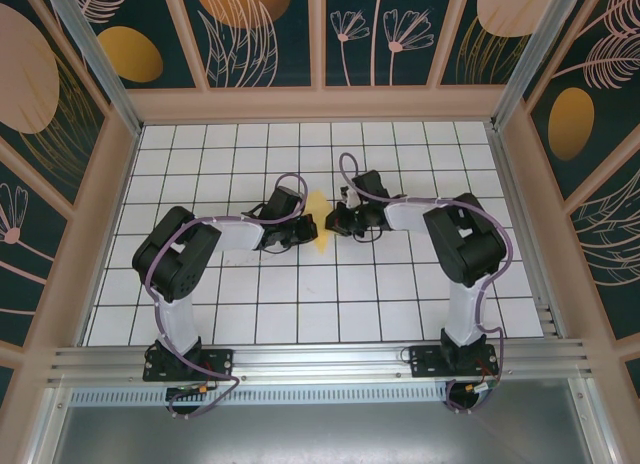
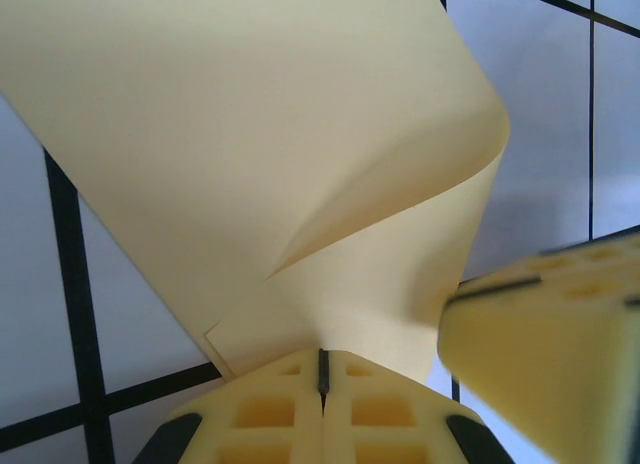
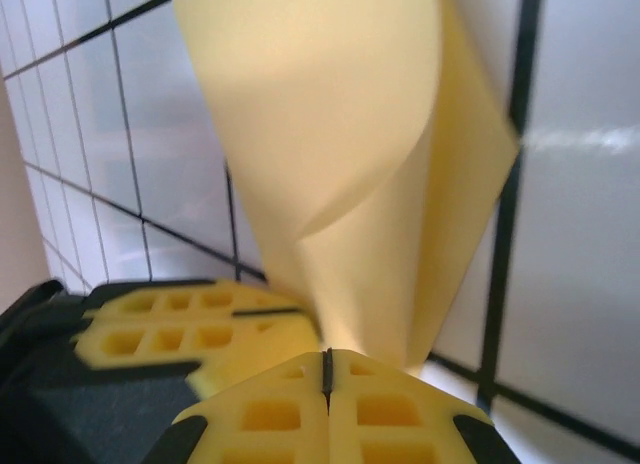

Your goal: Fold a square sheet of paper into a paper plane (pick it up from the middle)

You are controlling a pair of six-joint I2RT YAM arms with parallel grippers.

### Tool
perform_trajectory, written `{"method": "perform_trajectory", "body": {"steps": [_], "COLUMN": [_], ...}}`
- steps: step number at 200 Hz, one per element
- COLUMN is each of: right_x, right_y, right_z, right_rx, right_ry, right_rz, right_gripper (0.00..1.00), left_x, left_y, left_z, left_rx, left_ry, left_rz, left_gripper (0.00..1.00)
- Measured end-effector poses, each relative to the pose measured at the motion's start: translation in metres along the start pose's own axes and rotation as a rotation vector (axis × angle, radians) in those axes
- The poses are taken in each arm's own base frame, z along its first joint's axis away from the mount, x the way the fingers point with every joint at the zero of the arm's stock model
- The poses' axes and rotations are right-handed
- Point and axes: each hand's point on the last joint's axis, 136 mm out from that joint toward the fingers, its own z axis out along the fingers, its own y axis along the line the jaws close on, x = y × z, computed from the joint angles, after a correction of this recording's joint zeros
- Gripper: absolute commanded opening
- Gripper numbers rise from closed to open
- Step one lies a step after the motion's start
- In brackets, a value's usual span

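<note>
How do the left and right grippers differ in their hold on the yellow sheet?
The left gripper comes at the square sheet of paper from its left, the right gripper from its right. Off the left gripper the paper fans out wide; off the right gripper it rises as a narrow curl. Shared: both are shut on the sheet, tips close together.

We are looking at a robot test cell, the kind found in a lab. We see a left arm [image 1: 180, 252] and a right arm [image 1: 462, 242] bolted to an aluminium rail [image 1: 320, 362] at the edge of a white gridded table [image 1: 300, 304]. Metal posts [image 1: 90, 54] and walls [image 1: 265, 34] printed with leaves and flowers box the table in.
</note>
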Motion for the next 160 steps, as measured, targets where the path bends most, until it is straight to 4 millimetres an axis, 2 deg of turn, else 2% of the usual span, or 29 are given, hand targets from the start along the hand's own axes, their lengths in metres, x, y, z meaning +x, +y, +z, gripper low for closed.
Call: {"method": "perform_trajectory", "body": {"steps": [21,72,123,160], "right_x": [0.000,-0.006,-0.034,-0.041], "right_y": [-0.014,-0.013,-0.013,-0.024], "right_z": [0.006,0.003,-0.006,0.000], "right_rx": [0.026,0.031,0.036,0.053], "right_ry": [0.007,-0.001,-0.064,-0.064], "right_rz": [0.023,0.019,0.011,0.025], "right_gripper": [0.01,0.01,0.01,0.01], "left_x": [-0.001,-0.001,-0.001,0.000], "left_y": [0.000,-0.001,-0.001,0.000], "left_z": [0.000,0.000,0.000,0.000], "left_rx": [0.000,-0.002,-0.003,-0.004], "left_ry": [0.000,0.002,0.003,0.005], "left_rz": [0.003,0.003,0.006,0.005], "left_gripper": [0.00,0.00,0.00,0.00]}}
